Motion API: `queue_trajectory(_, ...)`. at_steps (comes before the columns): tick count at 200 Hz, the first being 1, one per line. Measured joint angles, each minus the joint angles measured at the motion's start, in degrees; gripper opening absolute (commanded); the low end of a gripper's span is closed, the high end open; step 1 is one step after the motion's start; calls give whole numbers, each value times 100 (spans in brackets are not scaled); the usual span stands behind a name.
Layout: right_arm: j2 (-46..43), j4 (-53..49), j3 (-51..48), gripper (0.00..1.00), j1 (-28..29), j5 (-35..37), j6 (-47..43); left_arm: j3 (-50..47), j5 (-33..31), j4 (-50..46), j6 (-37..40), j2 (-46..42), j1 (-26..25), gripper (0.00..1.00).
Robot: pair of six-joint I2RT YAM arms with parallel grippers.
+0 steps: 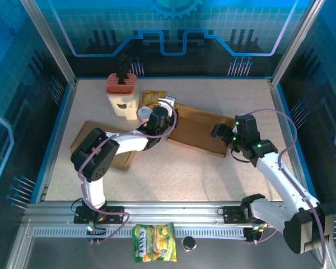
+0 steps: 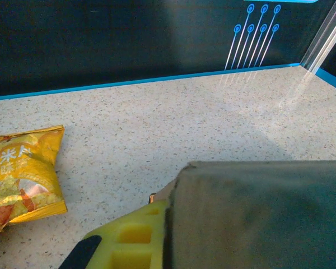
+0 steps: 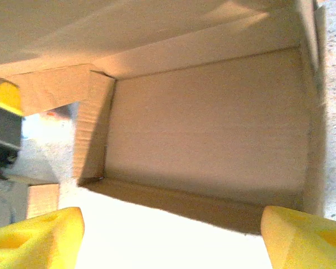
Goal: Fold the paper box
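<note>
Green-yellow snack bag (image 1: pixel 154 242) on the front rail reads roughly "TOXS". The yellow crisp bag (image 2: pixel 22 174) carries Chinese print, not legible. Brown cardboard paper box (image 1: pixel 199 130) sits on the bench (image 1: pixel 185 174), middle towards the back. Left tool (image 1: pixel 169 107) is clamped shut on the box's left-end flap. Right tool (image 3: pixel 171 235) is wide open at the right end, facing the box's inside, gripping nothing.

The overhead view is sharp and evenly lit from above: the desk (image 1: pixel 201 168) is bright, the blue walls are dim, and the shadows under the arms are short and soft. In the left wrist view the paper box (image 2: pixel 257 218) looms dark and blurred. In the right wrist view white glare burns out the lower edge at the right tool (image 3: pixel 171 241), whose fingertips (image 3: pixel 36 241) are out of focus.
</note>
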Motion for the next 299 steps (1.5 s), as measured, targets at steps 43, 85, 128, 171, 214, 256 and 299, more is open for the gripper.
queue_trajectory(43, -542, -612, 890, 83, 136, 31, 66, -74, -76, 111, 15, -15, -46, 0)
queue_trajectory(85, -234, -1303, 2583, 81, -144, 284, -9, -81, -94, 118, 48, -22, -55, 0)
queue_trajectory(128, 999, -1729, 3150, 77, -1661, -216, 179, -92, -138, 125, 127, -24, -79, 0)
queue_trajectory(171, 2833, -2264, 3547, 77, -1869, -850, 66, -114, -142, 140, 129, -35, -90, 0)
queue_trajectory(214, 3250, -2369, 3547, 73, -1851, -1169, -63, -133, -142, 164, 127, -35, -101, 0)
queue_trajectory(256, 3316, -2297, 3364, 61, -1751, -1355, -164, -133, -160, 144, 63, -35, -109, 0)
queue_trajectory(299, 3276, -2103, 2931, 53, -1720, -1416, -332, -356, -109, -101, -420, -203, -120, 16)
